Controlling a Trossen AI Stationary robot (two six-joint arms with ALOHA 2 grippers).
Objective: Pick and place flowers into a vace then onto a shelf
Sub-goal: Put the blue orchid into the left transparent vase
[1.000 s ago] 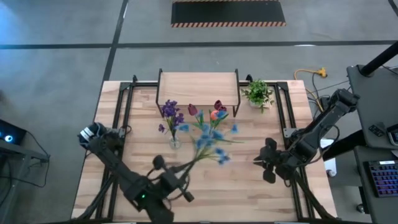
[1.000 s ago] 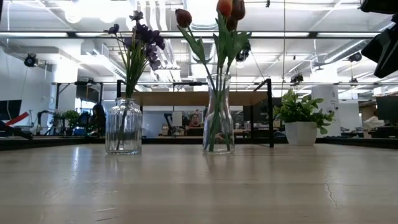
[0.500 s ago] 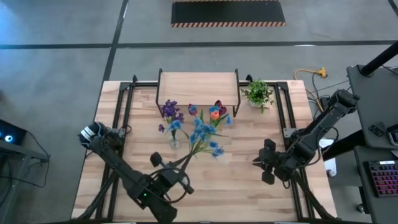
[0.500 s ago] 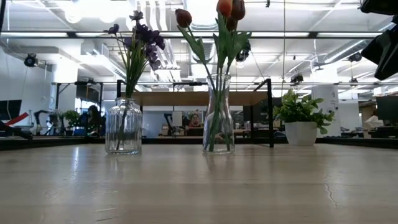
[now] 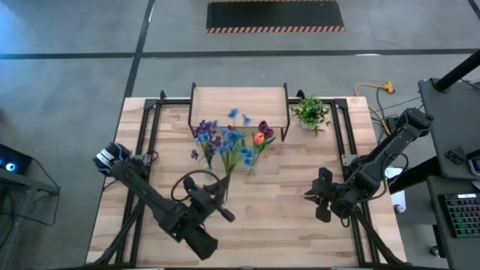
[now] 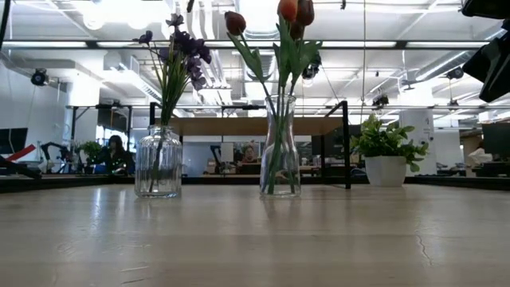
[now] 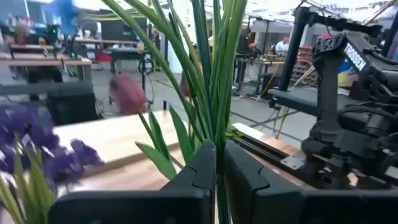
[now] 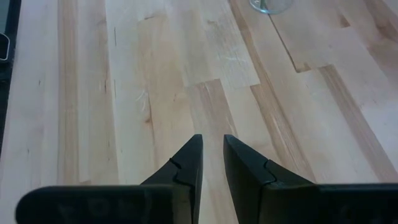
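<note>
My left gripper (image 5: 217, 189) is over the table's middle, just near of the two glass vases, shut on the blue flowers (image 5: 229, 139). Their blooms are over the gap between the purple-flower vase (image 6: 158, 162) and the tulip vase (image 6: 280, 151). The purple cluster (image 5: 204, 135), the dark red tulips (image 5: 264, 129) and the orange bud (image 5: 258, 138) stand in those vases. The shelf (image 5: 238, 105) stands on its black legs at the far edge. My right gripper (image 5: 321, 196) waits on the right, open by a narrow gap (image 8: 212, 146) above bare wood. My left gripper pinches the bunched green stems (image 7: 217, 130) of the blue flowers between its two fingers (image 7: 202, 168). It comes from the table's left side. The stems run on past the fingertips toward the far edge. The flowers are lifted clear of the table, with the blooms beyond the fingers.
A leafy potted plant (image 5: 311, 112) stands right of the shelf. Black frame rails (image 5: 150, 127) run along the table's left and right sides. Bare wood (image 5: 285, 225) lies along the near half. People and desks show in the room beyond (image 6: 115, 151).
My left gripper has moved toward the far edge, closer to the vases, still shut on the stems. The blue blooms have swung from over the table's middle, right of the vases, toward the far edge and left. They now sit between the two vases.
</note>
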